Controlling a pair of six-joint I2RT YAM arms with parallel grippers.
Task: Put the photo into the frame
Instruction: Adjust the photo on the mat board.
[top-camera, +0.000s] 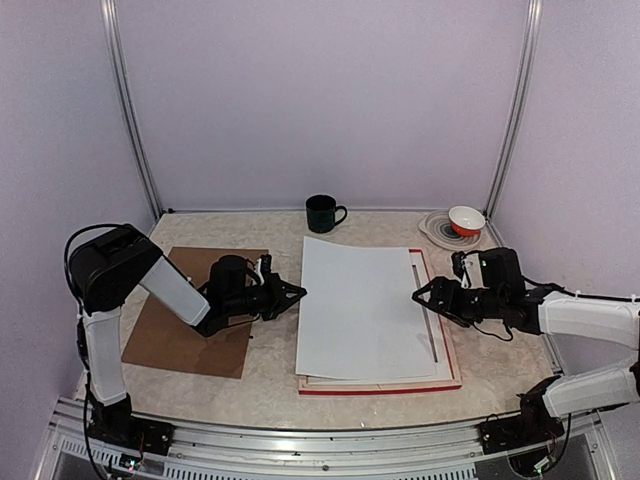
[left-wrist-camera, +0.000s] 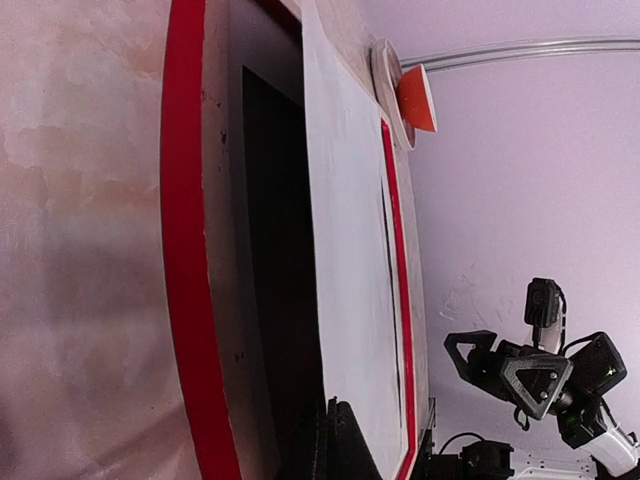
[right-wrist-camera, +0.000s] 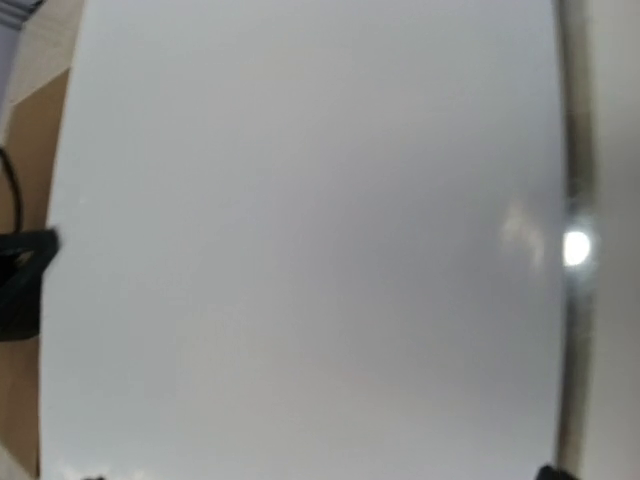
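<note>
The frame (top-camera: 452, 352) lies back-up mid-table; the photo (top-camera: 365, 305) rests white side up across it, skewed, its left edge riding above the recess, its right side short of the far rim. Square the sheet to the opening, then let it drop flat; nudge, do not pinch, lest it crease. The board (top-camera: 180, 340) sits left, apart from the frame. Your left gripper (top-camera: 296, 292) hovers just beside the photo's left edge; it is shut. Your right gripper (top-camera: 420, 294) stands wide at the right edge. The mug (top-camera: 322, 213) stands behind, well apart.
</note>
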